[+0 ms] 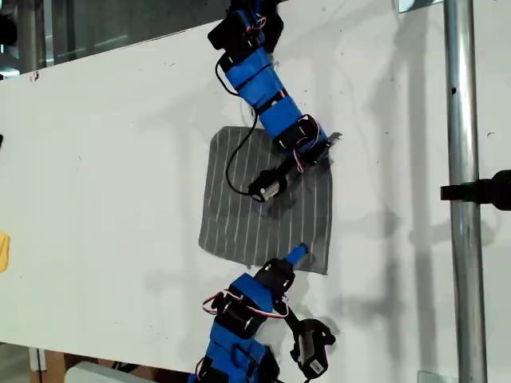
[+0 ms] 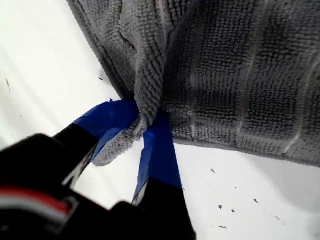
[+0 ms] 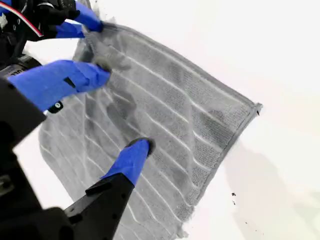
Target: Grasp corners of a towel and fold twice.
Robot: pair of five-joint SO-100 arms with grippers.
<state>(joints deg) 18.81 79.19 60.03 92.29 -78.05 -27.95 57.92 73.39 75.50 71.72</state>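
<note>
One grip made: my first gripper [image 2: 142, 125] has its jaws pinched on the hem of the towel [image 1: 239, 215], at the exterior view's bottom edge; the towel lies flat on the tabletop [image 1: 104, 159]. My second gripper [image 3: 122, 111] hangs over the cloth, jaws wide. Seat it on a free corner [image 3: 252, 109], then lift both together.

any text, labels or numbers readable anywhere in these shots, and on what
None can be read.
The black motor over the soft grey white-striped towel in the exterior view carries a pale sticker, too small to read.
The black motor near that view's bottom edge carries another, also too small.
The black housing in the second wrist view shows faint marks, blurred beyond reading.
</note>
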